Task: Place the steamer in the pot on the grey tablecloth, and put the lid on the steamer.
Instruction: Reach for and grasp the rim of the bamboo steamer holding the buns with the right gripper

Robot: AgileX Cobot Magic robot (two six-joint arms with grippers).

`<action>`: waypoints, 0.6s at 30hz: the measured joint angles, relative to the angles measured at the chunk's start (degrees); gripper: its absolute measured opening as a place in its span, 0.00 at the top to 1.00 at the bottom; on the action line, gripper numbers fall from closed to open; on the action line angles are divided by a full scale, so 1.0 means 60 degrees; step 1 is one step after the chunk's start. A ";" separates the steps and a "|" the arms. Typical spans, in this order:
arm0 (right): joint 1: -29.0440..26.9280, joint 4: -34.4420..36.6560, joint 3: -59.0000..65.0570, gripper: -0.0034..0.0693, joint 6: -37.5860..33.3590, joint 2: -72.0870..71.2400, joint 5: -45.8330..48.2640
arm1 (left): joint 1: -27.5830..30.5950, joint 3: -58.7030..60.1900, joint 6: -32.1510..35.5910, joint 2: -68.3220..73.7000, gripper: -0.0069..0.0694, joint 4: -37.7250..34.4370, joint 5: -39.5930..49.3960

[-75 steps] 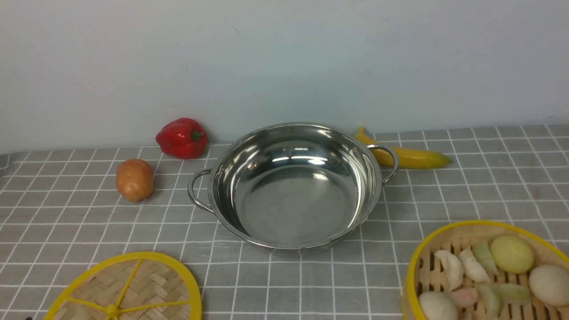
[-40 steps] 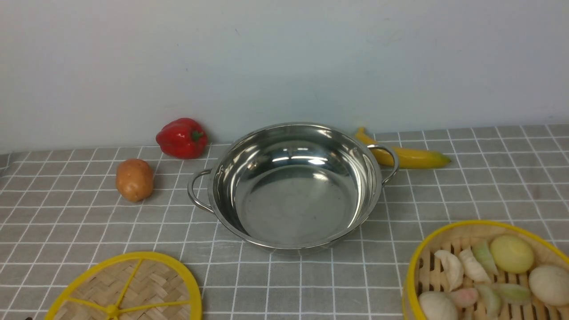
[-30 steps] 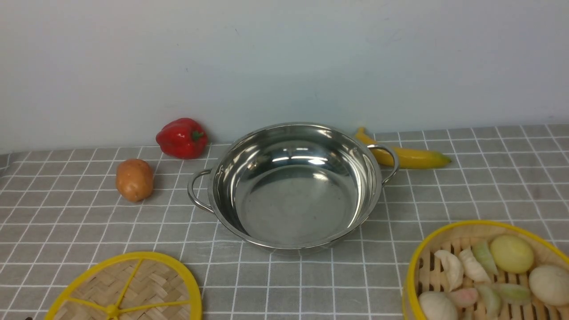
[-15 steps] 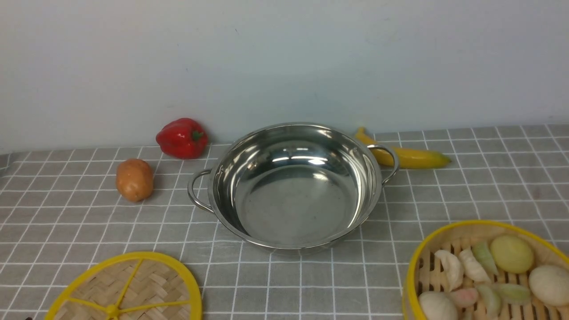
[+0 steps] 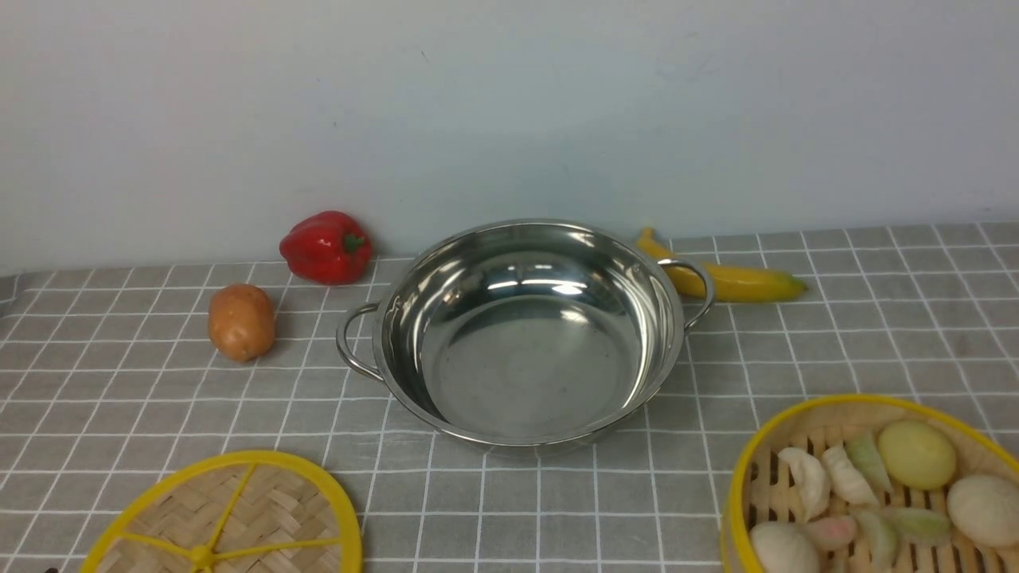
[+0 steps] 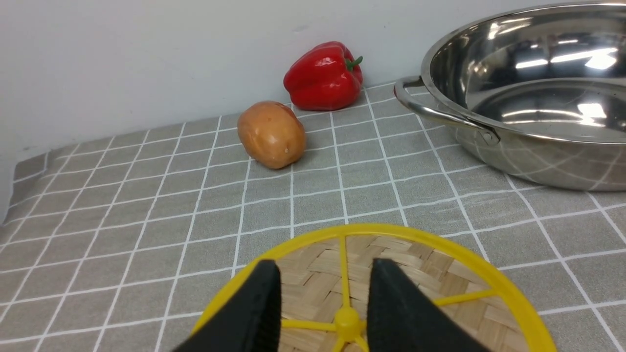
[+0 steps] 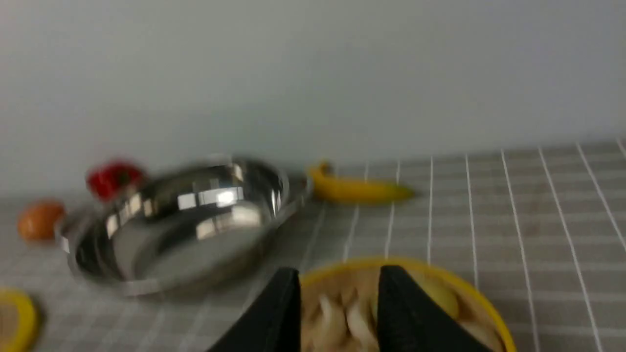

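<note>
The pot (image 5: 525, 374), shiny steel with two loop handles, stands empty in the middle of the grey tablecloth (image 5: 119, 398). The lid (image 5: 231, 517), a woven disc with yellow rim and spokes, lies flat at the near left. At the near right sits the steamer (image 5: 740, 477), holding pale dumplings and buns. Neither gripper shows in the front view. In the left wrist view my left gripper (image 6: 325, 264) hangs open over the lid (image 6: 440, 278), a yellow spoke showing in the gap. The blurred right wrist view shows my right gripper (image 7: 338, 270) open over the steamer (image 7: 469, 288).
A red pepper (image 5: 326, 247) and a potato (image 5: 241, 321) lie left of the pot. A banana (image 5: 736, 278) lies behind its right handle. A pale wall closes off the back of the table.
</note>
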 joint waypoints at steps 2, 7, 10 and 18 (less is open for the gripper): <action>0.0000 0.0308 -0.0381 0.62 -0.1085 0.0817 0.1076 | 0.0000 0.0000 0.0000 0.0000 0.59 0.0000 0.0000; 0.0000 0.1242 -0.0716 0.62 -0.3784 0.3175 0.1591 | 0.0000 0.0000 0.0000 0.0000 0.59 0.0000 0.0000; 0.0034 0.1535 -0.0734 0.62 -0.5018 0.4550 0.1618 | 0.0000 0.0000 0.0000 0.0000 0.59 0.0000 0.0000; 0.1797 0.1466 -0.1036 0.62 -0.5505 0.7456 0.1619 | 0.0000 0.0000 0.0000 0.0000 0.59 0.0000 0.0000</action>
